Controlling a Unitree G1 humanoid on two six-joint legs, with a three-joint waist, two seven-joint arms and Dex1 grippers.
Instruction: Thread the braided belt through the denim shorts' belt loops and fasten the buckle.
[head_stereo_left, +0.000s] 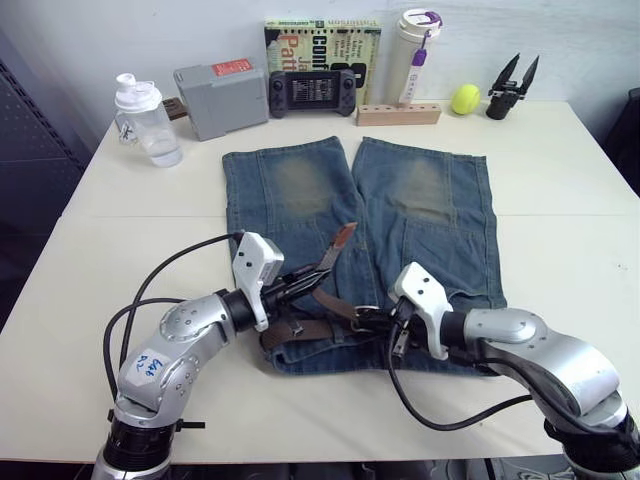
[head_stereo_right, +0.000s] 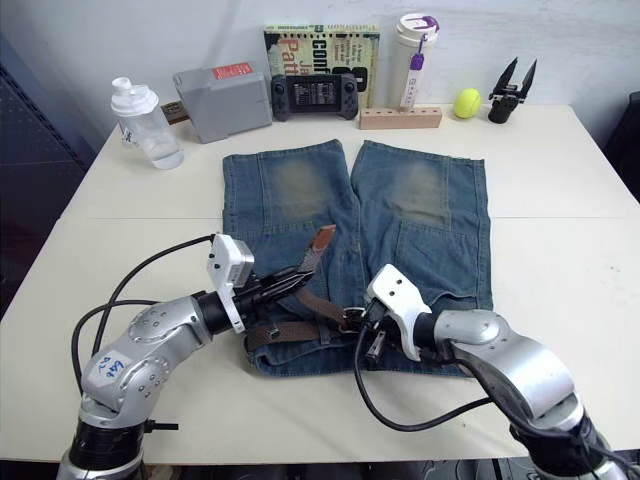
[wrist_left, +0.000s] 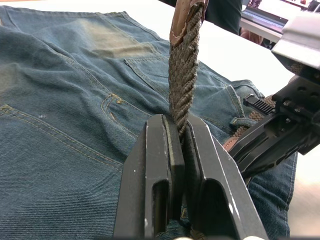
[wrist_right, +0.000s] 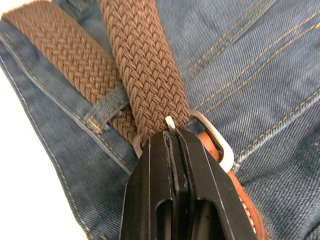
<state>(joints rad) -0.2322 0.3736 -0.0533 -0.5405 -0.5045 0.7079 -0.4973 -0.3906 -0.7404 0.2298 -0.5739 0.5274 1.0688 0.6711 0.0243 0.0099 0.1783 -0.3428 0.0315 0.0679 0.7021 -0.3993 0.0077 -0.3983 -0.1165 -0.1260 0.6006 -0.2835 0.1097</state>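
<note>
Brown woven cord is what we're dealing with here, and the braided belt (head_stereo_left: 318, 300) looks soft, floppy and light, with enough texture that it shouldn't slip out of a pinch. We'd grab it on the flat braid close behind the leather tip (head_stereo_left: 342, 238), since the tip is the stiffer bit that can be steered. The buckle (wrist_right: 212, 140) is the one rigid part, small silver-grey metal, so it's the better anchor on the other end.

The left hand (wrist_left: 180, 145) is clamped tight on the belt's braid, with the lighter tip sticking up toward 12 o'clock from it. The right hand (wrist_right: 172, 137) has its fingers closed at the buckle, and we think they pinch the prong (hard to be sure, the fingers cover most of it).

The denim shorts (head_stereo_left: 420, 200) lie flat on the tabletop (head_stereo_left: 560, 180), legs pointing to 12 o'clock, waistband at the 6 o'clock edge nearest us. Faded blue denim, tan worn patches on both legs, orange stitching. The belt runs along the waistband, and a belt loop (wrist_right: 107, 107) crosses over one strand just beside the buckle. Denim will bunch if we tug sideways, so short pulls seem safer.
</note>
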